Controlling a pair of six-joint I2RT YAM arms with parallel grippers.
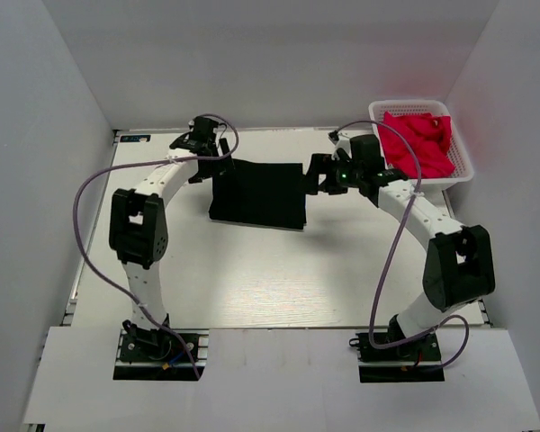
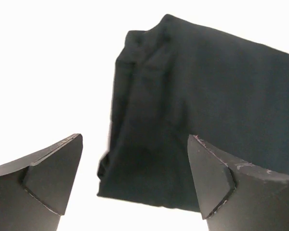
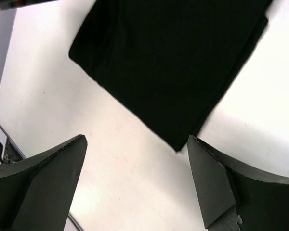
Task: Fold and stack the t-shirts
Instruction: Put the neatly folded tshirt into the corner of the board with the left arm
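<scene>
T-shirt (image 1: 256,193) lies folded (black) on table (image 1: 252,279).

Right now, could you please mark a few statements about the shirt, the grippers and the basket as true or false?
1. The black t-shirt lies folded on the table. True.
2. The left gripper is shut on the shirt. False: its fingers are wide apart and grip nothing.
3. The basket holds red cloth. True.
4. The basket stands on the left arm's side. False: it is at the far corner on the right arm's side.
5. The right gripper is open. True.
</scene>
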